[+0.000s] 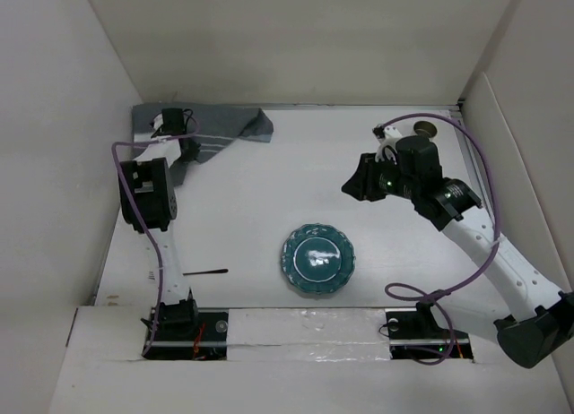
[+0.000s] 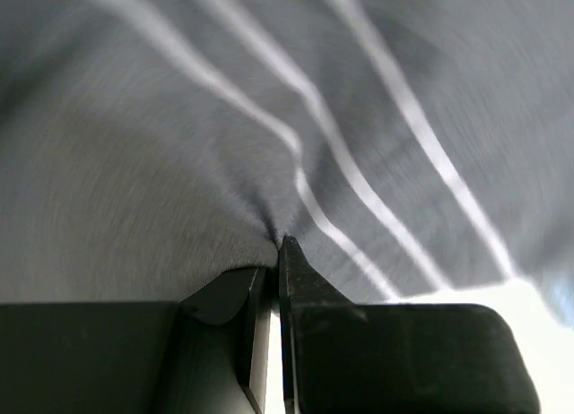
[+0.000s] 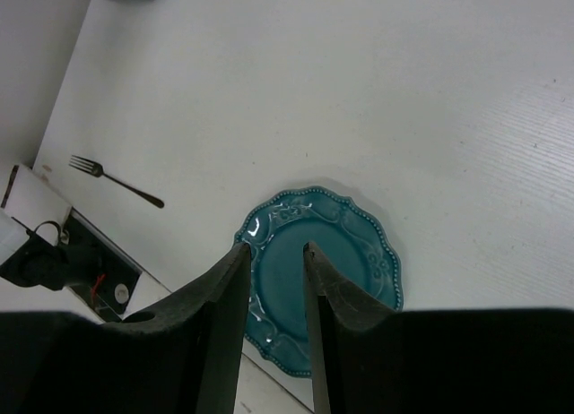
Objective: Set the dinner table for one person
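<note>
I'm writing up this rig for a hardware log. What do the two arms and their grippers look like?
The left arm and right arm have white links with bulky black joint housings. A purple cable runs loosely along each. The left gripper and right gripper have matte black, flat fingers tapering to narrow tips.

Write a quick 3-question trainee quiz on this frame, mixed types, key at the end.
1. True or false: the right gripper holds the teal plate.
2. Fill in: the thin dark utensil lying on the dinner table to the left of the plate in the top view is a ____.
3. The left gripper is shut on: A) nothing B) the grey striped cloth mat C) the plate.

Key:
1. False. It hovers above the table, empty, jaws slightly apart.
2. fork
3. B
</note>
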`<state>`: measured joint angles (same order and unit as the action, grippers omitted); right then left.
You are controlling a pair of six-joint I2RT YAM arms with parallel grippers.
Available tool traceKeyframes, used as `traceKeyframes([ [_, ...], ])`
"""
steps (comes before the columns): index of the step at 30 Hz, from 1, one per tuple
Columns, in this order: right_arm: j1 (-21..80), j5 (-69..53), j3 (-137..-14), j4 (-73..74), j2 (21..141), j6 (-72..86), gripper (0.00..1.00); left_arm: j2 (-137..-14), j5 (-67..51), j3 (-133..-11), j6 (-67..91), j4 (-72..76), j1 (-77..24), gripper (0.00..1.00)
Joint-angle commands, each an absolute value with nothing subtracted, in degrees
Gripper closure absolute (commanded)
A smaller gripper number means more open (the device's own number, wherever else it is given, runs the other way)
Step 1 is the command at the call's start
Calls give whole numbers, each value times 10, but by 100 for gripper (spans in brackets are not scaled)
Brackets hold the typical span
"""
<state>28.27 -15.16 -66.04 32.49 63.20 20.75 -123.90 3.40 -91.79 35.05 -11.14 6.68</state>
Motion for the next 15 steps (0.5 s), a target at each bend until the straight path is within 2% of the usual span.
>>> traceKeyframes([
  [1,289,-152,-693,292,635,201,65,-1199,-32,-945,352,-87,3,100],
  [6,289,-149,-715,291,663,195,65,-1173,-79,-961,354,-73,-89,100],
  [8,289,-149,-717,287,667,195,62,-1191,-103,-983,352,-98,-105,100],
  [10,289,-149,-717,283,666,196,56,-1202,-111,-1004,331,-130,-126,90],
  [11,289,-149,-715,283,667,198,52,-1209,-108,-1012,322,-141,-133,83],
  [12,289,-151,-712,282,666,199,49,-1211,-100,-1022,302,-156,-138,72],
  [14,289,-155,-708,283,666,202,42,-1195,-90,-1020,290,-188,-138,64],
  [15,289,-156,-705,282,665,203,41,-1181,-71,-1010,283,-191,-138,55],
])
